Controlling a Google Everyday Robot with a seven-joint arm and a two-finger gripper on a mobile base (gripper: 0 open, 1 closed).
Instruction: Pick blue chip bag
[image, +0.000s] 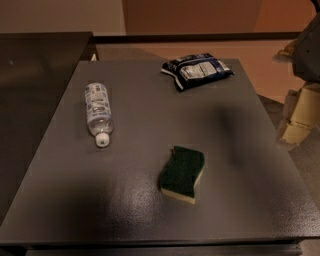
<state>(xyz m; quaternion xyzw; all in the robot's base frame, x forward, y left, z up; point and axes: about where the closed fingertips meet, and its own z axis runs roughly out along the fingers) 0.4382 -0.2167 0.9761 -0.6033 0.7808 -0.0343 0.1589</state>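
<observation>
The blue chip bag (197, 70) is a crinkled dark navy foil bag with a white-grey label panel. It lies flat near the far right corner of the dark grey table (140, 200). My gripper (300, 116) shows as pale blocky parts at the right edge of the view, beyond the table's right side. It is to the right of the bag and nearer to me, well apart from it, and it holds nothing that I can see. The dark arm body (307, 50) sits above it at the frame edge.
A clear plastic water bottle (98, 112) lies on the left of the table, cap toward me. A green-and-yellow sponge (182, 173) lies in the near middle. A dark counter (35, 75) adjoins the table's left side. Tan floor lies behind.
</observation>
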